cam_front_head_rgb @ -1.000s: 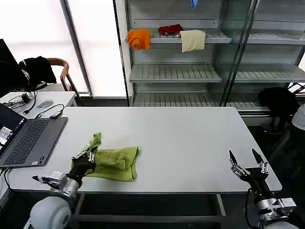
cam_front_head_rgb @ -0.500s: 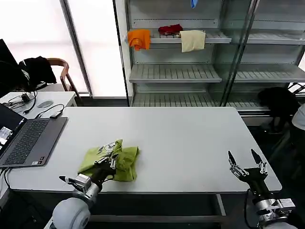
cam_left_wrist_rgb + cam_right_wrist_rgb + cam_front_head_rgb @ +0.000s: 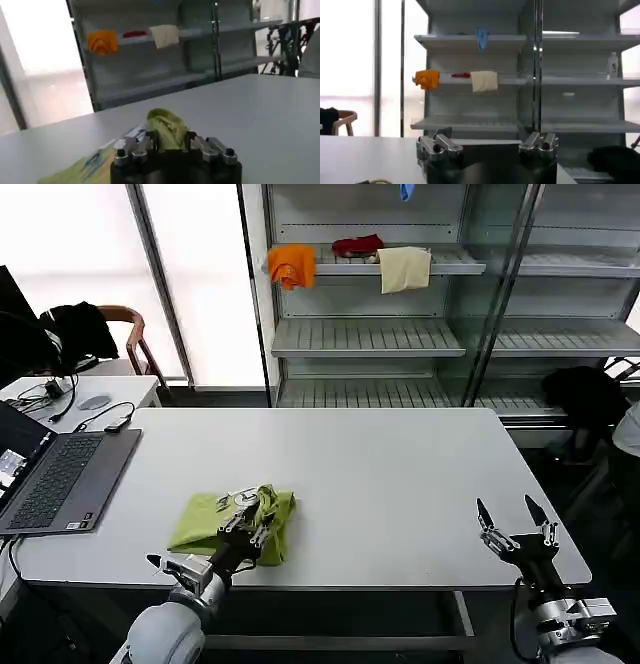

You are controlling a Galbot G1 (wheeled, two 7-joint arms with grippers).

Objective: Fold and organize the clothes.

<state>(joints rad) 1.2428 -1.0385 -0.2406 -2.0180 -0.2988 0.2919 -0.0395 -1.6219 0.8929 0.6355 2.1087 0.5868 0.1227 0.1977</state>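
Observation:
The clothes, a lime yellow-green T-shirt [image 3: 205,523], lie bunched near the table's front-left edge, with a pale print showing on top. My left gripper [image 3: 250,522] is shut on a raised fold of the shirt at its right side. In the left wrist view that green fold [image 3: 166,129] stands up between the left gripper [image 3: 170,145] fingers. My right gripper [image 3: 513,525] hovers open over the table's front-right corner, far from the shirt. The right wrist view shows the right gripper [image 3: 487,147] with its fingers wide apart and nothing between them.
An open laptop [image 3: 55,480] sits at the table's left edge. Orange [image 3: 291,264], red [image 3: 357,245] and cream [image 3: 405,269] cloths lie on the shelf unit behind. A black garment [image 3: 585,394] lies at the far right. The white table [image 3: 400,474] is bare to the right of the shirt.
My left gripper has carried the shirt's fold from its left side up and over to the right, doubling the cloth. The right arm has barely moved.

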